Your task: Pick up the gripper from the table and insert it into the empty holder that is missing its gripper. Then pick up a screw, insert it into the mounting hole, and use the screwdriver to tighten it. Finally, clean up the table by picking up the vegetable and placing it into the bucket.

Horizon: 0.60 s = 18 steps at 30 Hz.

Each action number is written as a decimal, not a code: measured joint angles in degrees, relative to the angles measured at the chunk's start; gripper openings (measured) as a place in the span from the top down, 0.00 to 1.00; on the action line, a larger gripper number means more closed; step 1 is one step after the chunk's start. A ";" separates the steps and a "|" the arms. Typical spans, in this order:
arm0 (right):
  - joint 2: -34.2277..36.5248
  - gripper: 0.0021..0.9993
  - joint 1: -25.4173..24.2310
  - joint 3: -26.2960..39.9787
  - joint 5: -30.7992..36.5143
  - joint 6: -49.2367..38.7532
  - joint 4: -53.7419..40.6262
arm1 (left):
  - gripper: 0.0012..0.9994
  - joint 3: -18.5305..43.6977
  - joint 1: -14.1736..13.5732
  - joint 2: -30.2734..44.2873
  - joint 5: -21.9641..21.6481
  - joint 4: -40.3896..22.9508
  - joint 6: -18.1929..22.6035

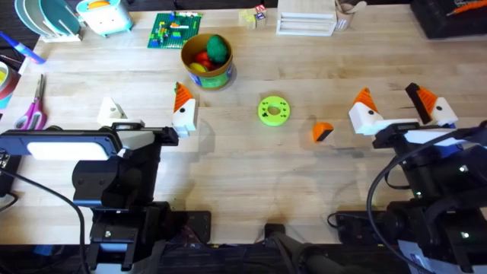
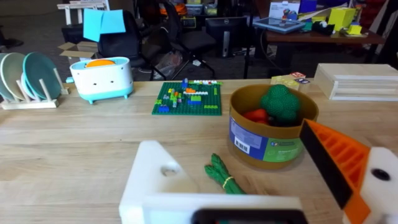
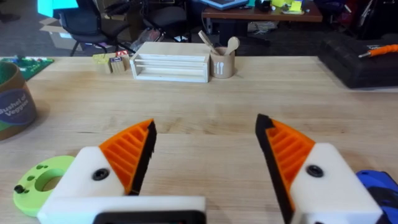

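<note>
The gripper (image 1: 323, 132), an orange wedge, lies loose on the table (image 1: 243, 183), just outside the right gripper's (image 1: 402, 107) spread, empty fingers, within easy reach for a pick. The left gripper (image 1: 148, 114) is also held spread, with nothing pinched; its bare holder (image 2: 158, 177) lacks a pad. Between those fingers lies the vegetable (image 2: 221, 174), beside the bucket (image 2: 270, 134).

bare table (image 1: 251, 164) runs wide between the 2 arms — the green disc (image 1: 274, 110) and orange gripper (image 1: 323, 132) sit in that lane. beyond the left gripper (image 2: 267, 186), the vegetable (image 2: 221, 174) lies beside the bucket (image 2: 268, 140).
</note>
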 joint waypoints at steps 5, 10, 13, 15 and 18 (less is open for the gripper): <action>0.00 0.01 0.02 0.02 0.00 0.02 -0.37 | 0.01 0.00 0.00 0.00 0.00 -0.02 0.00; 0.00 0.01 0.02 0.02 -0.50 0.37 -0.15 | 0.01 0.00 0.00 0.00 0.00 0.00 0.00; 0.00 0.01 0.00 0.02 -1.35 0.85 0.22 | 0.01 0.04 0.00 0.00 -0.08 -0.02 0.00; 0.00 0.01 0.00 0.13 -1.81 1.99 -0.17 | 0.01 0.50 0.00 0.00 -0.49 -1.35 -0.23; 0.71 0.01 0.00 2.63 -2.23 4.47 -4.99 | 0.01 4.86 0.00 0.40 -1.78 -8.93 -2.23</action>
